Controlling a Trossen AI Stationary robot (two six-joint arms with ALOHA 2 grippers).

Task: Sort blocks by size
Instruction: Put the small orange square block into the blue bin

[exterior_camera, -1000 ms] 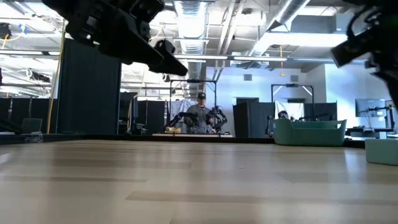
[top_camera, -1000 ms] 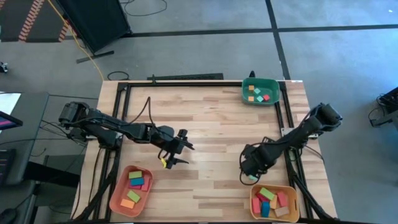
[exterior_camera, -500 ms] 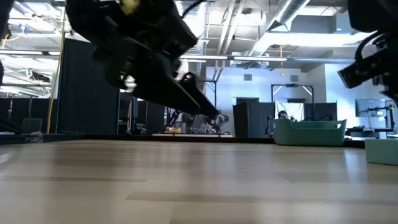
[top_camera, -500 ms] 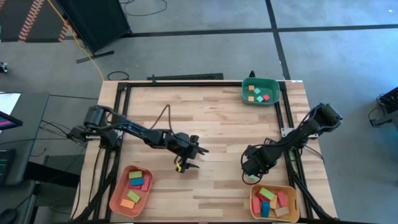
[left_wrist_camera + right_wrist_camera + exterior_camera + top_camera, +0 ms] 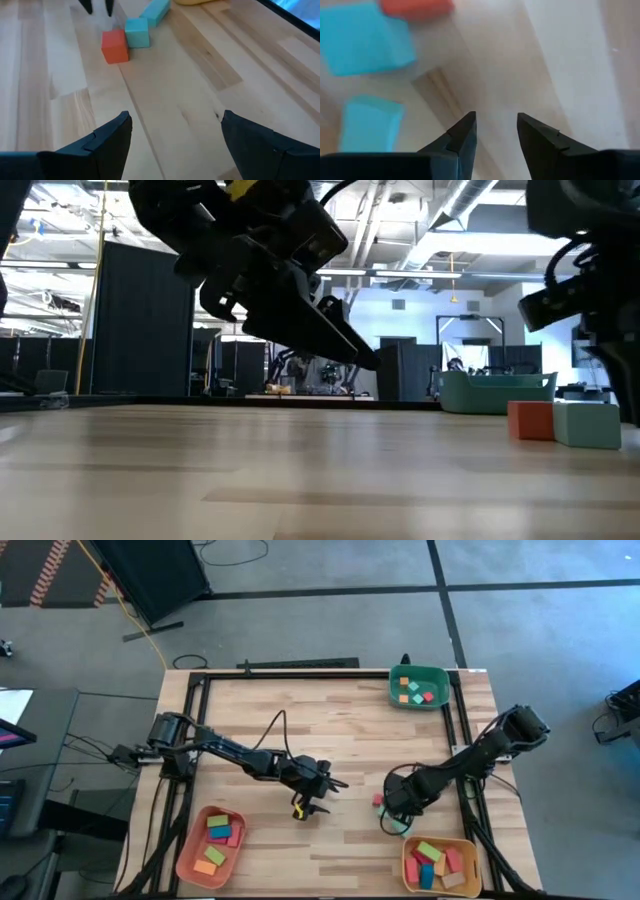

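Hovering low over bare wood, right gripper (image 5: 495,132) has its fingers a narrow gap apart, nothing between them. Its wrist view shows a red block (image 5: 417,7) and two teal blocks (image 5: 367,42) just ahead; the overhead view shows only the red block (image 5: 378,800) clearly, teal ones probably tucked under the arm. Left gripper (image 5: 318,796) sits mid-table, fingers spread wide, empty, facing the same three blocks. Other blocks lie in the green tray (image 5: 441,698), yellow tray (image 5: 408,875) and salmon tray (image 5: 185,860).
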